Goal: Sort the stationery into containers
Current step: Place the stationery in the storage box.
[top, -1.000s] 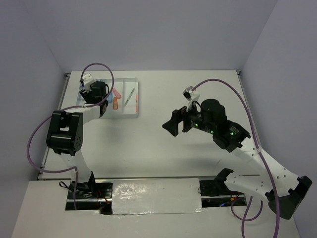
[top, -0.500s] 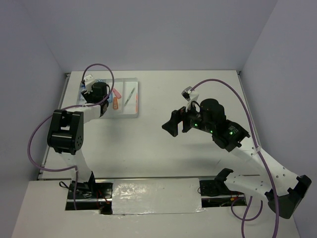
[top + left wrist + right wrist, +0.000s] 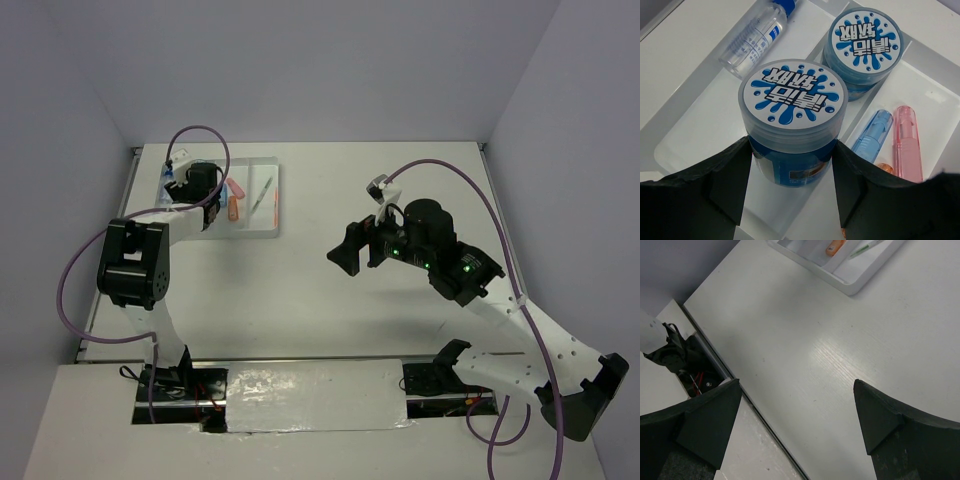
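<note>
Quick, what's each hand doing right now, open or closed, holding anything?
Left hand: closed on a blue jar.
Right hand: open, holding nothing.

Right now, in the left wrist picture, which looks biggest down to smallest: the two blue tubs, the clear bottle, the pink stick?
1. near blue tub, though it may only look bigger by being closer
2. far blue tub
3. clear bottle
4. pink stick

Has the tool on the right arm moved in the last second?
No. In the top view, the right tool sits just as far from the white tray's near corner as before.
</note>
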Available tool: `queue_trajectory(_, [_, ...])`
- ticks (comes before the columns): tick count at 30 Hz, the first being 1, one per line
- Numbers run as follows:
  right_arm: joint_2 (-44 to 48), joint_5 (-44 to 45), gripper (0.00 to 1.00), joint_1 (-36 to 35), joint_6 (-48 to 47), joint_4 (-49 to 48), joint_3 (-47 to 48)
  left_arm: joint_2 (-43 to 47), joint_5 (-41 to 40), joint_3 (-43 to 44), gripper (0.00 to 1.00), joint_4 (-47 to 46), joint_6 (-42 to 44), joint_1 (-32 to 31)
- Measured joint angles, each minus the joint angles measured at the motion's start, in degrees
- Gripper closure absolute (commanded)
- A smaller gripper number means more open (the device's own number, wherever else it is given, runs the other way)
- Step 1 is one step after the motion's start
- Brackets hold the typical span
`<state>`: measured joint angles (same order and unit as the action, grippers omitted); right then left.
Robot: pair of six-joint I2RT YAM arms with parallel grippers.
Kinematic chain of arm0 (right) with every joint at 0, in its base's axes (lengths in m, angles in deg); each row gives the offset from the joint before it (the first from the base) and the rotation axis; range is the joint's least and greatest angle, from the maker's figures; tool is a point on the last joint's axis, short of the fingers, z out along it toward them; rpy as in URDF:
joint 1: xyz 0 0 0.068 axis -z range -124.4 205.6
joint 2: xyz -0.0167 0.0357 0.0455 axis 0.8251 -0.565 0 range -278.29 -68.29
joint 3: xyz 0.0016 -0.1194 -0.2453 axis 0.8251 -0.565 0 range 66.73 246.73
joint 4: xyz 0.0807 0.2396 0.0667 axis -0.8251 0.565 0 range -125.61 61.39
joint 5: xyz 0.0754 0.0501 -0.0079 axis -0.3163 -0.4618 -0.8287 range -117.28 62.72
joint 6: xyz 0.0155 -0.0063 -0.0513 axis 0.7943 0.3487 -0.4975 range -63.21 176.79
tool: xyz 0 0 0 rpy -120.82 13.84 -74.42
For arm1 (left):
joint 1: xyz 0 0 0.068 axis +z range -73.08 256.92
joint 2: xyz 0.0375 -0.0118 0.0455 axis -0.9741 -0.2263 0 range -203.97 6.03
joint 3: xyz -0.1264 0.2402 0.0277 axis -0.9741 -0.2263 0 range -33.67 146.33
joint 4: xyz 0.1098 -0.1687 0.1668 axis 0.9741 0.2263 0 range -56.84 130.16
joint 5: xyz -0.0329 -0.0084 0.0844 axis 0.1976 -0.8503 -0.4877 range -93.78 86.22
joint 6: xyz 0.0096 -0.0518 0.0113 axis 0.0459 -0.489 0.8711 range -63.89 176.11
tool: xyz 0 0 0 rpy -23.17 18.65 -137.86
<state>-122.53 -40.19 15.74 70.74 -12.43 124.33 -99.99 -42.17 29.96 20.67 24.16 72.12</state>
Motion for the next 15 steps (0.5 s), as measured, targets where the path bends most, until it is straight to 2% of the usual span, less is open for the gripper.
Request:
queue_trajectory(11, [0.33, -0.02, 0.00, 0.00, -0.26, 0.02, 0.00, -0.26, -0.17, 0.98, 0.88, 3.28, 0.09, 0.00])
queue_trajectory(12, [0.37, -0.04, 0.00, 0.00, -0.31, 0.02, 0.00, -0.26, -0.07, 0.98, 0.81, 3.48, 0.07, 0.00])
queue_trajectory(15, [0.50, -0.04, 0.00, 0.00, -0.35, 0.02, 0.00, -0.26, 0.02, 0.98, 0.78, 3.85, 0.04, 0.00])
